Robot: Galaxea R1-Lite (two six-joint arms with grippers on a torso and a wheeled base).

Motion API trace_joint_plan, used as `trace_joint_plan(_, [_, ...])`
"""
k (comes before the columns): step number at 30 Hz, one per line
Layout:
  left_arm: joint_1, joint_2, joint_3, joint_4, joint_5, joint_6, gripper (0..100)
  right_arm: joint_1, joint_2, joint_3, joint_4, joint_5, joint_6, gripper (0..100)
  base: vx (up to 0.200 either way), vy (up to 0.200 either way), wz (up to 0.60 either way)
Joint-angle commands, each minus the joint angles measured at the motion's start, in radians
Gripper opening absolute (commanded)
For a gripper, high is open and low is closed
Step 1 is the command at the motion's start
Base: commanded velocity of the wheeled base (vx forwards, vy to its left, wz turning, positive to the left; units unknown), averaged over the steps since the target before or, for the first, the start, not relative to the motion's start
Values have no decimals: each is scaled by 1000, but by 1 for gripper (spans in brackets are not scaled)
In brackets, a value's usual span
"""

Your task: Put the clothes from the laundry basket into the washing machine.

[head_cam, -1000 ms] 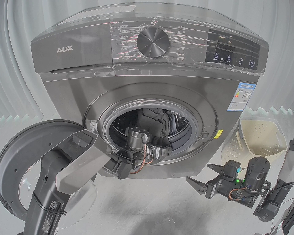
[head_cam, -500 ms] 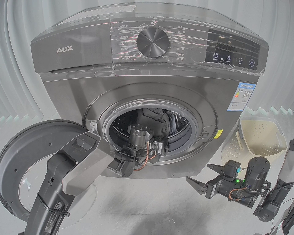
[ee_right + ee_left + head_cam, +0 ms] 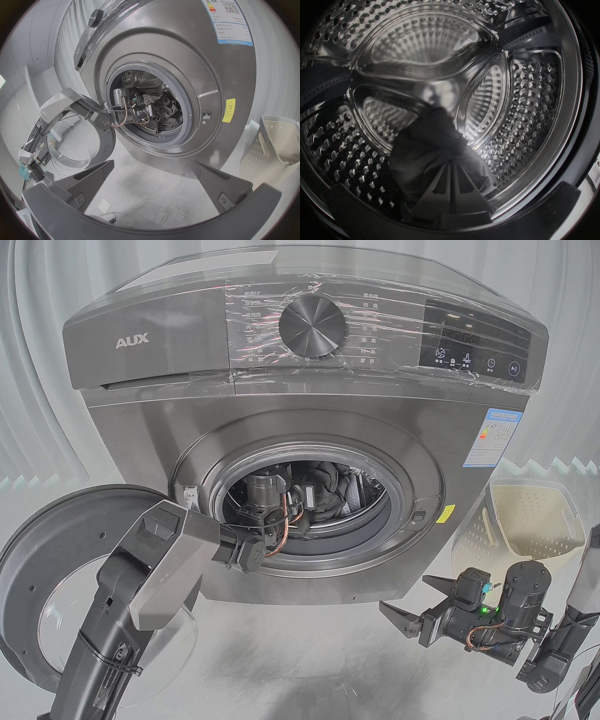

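Now left claw (image 3: 453,164) is clutching dark garment (image 3: 425,140) inside washing machine (image 3: 156,421) mid-frame; releasing looks next, right claw (image 3: 406,595) gaping lower right.

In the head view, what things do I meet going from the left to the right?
open washing machine door → dark clothes in the drum → right claw, open → laundry basket

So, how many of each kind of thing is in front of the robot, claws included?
Washing machine: 1
Laundry basket: 1
Claws: 2, the left claw inside the drum, the right claw open outside
Dark clothes: 1 heap in the drum; separate pieces cannot be told apart
Total: 5
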Motion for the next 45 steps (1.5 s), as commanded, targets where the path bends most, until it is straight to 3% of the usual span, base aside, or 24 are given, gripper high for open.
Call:
trace_joint_plan(1, [13,69,-94,2,16,-1,0,0,2,1,1,0,0,100,0,0,0])
trace_joint_plan(12, [15,74,-103,2,17,-1,0,-1,2,3,1,0,0,100,0,0,0])
trace_joint_plan(13, [15,74,-103,2,17,-1,100,-1,2,4,1,0,0,100,0,0,0])
trace_joint_plan(19, [7,43,-7,5,8,-4,100,-1,4,10,1,0,2,100,0,0,0])
trace_joint_plan(22, [-1,-12,134,6,-33,-2,100,-1,8,9,1,2,2,100,0,0,0])
trace_joint_plan(25, [-8,-23,184,5,-58,-1,100,0,8,9,1,2,2,100,0,0,0])
trace_joint_plan(36, [-7,18,171,13,-55,13,100,0,8,7,1,2,2,100,0,0,0])
trace_joint_plan(37, [-5,20,170,14,-55,16,0,0,8,7,1,2,2,100,0,0,0])
trace_joint_plan(45, [1,20,142,13,-45,16,0,0,7,3,1,2,2,100,0,0,0])
